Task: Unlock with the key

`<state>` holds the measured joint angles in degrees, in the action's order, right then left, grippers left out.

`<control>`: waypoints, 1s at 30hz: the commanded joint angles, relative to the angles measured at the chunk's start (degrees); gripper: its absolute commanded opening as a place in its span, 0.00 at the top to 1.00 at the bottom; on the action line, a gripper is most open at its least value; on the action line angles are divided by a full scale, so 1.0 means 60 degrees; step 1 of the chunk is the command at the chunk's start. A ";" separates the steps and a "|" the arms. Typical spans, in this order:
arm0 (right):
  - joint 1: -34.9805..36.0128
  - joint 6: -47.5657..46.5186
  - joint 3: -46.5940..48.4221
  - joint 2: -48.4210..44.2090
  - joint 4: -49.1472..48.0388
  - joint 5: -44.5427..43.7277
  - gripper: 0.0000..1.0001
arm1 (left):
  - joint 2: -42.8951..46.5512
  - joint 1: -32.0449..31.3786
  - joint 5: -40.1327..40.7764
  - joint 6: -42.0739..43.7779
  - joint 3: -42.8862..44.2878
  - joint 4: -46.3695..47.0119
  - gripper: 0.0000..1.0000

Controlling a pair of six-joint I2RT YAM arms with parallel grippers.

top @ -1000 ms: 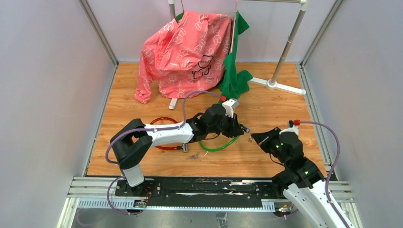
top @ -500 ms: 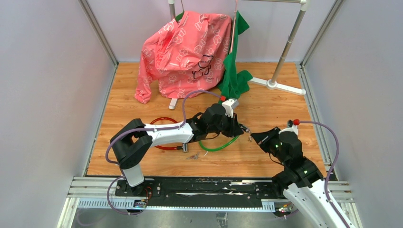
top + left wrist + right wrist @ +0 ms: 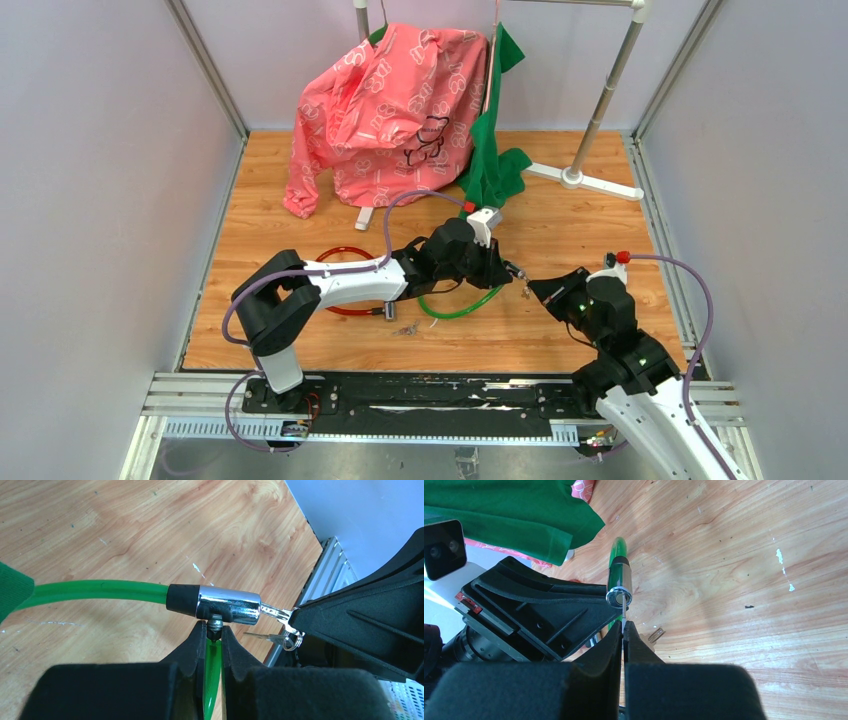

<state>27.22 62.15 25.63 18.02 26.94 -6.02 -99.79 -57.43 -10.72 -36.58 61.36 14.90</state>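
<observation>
Two tools meet over the wooden surface [image 3: 150, 530]. At left, the left tool [image 3: 214, 636] is clamped on the green cable [image 3: 100, 591] just under the chrome lock barrel [image 3: 230, 605]. The key [image 3: 272, 612] sits in the barrel's right end, pinched in the closed right tool [image 3: 623, 630]. A spare key [image 3: 260, 637] dangles beneath.

Robot lab cell, panel walls [image 3: 90, 200], aluminium rails [image 3: 400, 405]

White-and-black arms [image 3: 350, 283], lilac cables [image 3: 700, 300], small red wrist caps [image 3: 469, 207], blocky matte-black fingers [image 3: 190, 650]
</observation>
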 commanded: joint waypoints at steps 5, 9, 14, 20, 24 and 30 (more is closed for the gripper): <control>-0.0113 -0.0008 -0.0197 0.0083 0.0066 0.0019 1.00 | 0.0200 -0.0008 -0.0125 -0.0115 0.0099 0.0552 1.00; -0.0115 -0.0045 -0.0194 0.0087 0.0075 0.0037 1.00 | 0.0204 -0.0001 -0.0103 -0.0115 0.0093 0.0553 1.00; -0.0113 -0.0058 -0.0213 0.0112 0.0037 0.0076 1.00 | 0.0166 -0.0009 -0.0104 -0.0118 0.0099 0.0550 1.00; -0.0113 -0.0182 -0.0148 0.0144 0.0083 0.0146 1.00 | 0.0141 0.0000 -0.0088 -0.0129 0.0138 0.0550 1.00; -0.0115 -0.0331 -0.0023 0.0167 0.0245 0.0086 1.00 | 0.0138 -0.0007 -0.0059 -0.0129 0.0135 0.0550 1.00; -0.0114 -0.0372 0.0004 0.0175 0.0240 0.0123 1.00 | 0.0103 0.0000 -0.0058 -0.0129 0.0150 0.0550 1.00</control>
<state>27.22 61.28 25.61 18.68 26.72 -5.74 -99.79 -57.43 -10.31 -36.67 61.36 14.66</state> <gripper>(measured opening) 0.010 0.115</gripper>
